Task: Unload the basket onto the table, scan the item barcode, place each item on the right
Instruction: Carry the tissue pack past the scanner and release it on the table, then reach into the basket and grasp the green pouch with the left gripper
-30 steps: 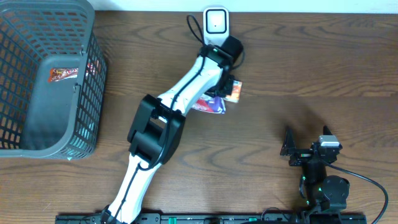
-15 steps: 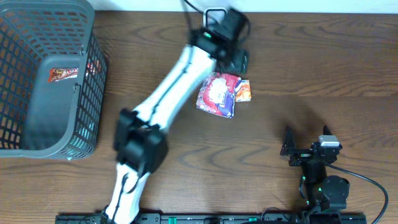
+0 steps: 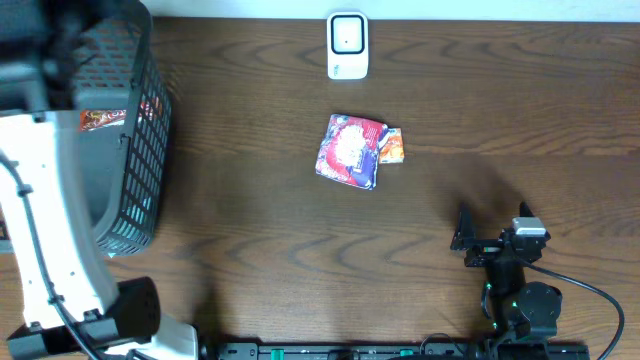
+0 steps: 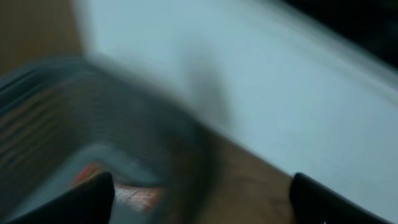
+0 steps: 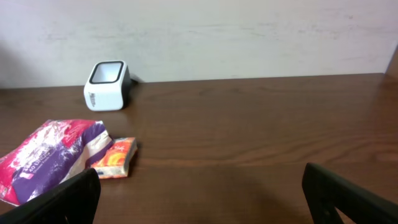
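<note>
My left pincer stands wide with nothing between its dark fingertips. Its wrist picture is badly blurred, but I can make out the grey plastic mesh basket below it, at the table's far left. A red-and-orange packet lies on the basket floor. My right pincer is also spread wide and empty, parked low near the table's front right.

Out on the dark wooden table, a pink-and-purple foil packet and a small orange packet lie touching each other. They are a little in front of the white box-shaped barcode scanner, which sits at the back edge.

I judge I'm at the fetching step. The left arm is over the basket with open jaws, so the red-and-orange packet looks like the item to scan.

The next move calls for dropping inside the basket walls and pinching that flat packet. Then I'd carry it across and turn its barcode side toward the scanner's window. I can't see where the barcode is from here.
</note>
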